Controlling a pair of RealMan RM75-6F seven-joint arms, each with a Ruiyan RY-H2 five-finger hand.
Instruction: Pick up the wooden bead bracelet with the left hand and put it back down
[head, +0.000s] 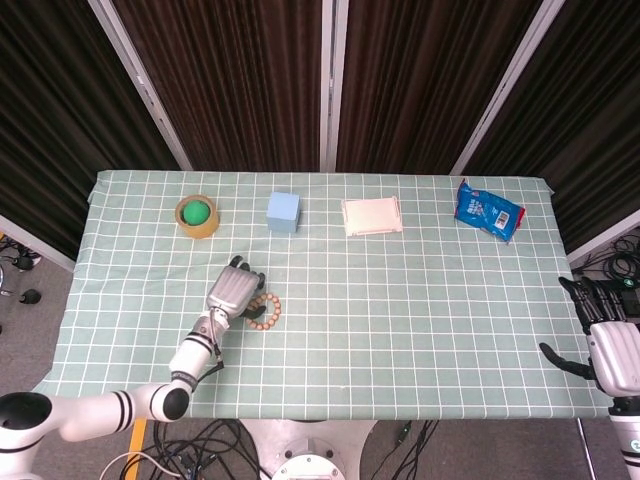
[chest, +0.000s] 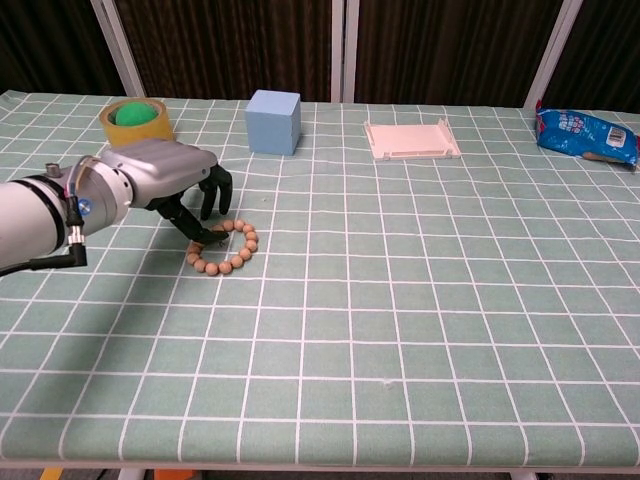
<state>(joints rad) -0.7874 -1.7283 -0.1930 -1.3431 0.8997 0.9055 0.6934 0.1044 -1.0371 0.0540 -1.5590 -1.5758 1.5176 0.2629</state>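
Right hand (head: 612, 350) only in head view; chest view lacks it.

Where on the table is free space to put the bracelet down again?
The wide front half, right of the wooden bead bracelet, is bare. Crowded: the far row of tape roll, blue cube, white tray and snack bag, plus around the left robot hand.

A green grid-patterned cloth (chest: 420, 330) is spread over the bench. Along the far edge, 4 items are arranged from left to right: a roll of tape (chest: 133, 123) with a green centre, a light blue cube (chest: 273, 121), a pale pink tray (chest: 411, 139), and a blue snack packet (chest: 585, 134). Dark curtains (head: 250, 80) are hung behind.
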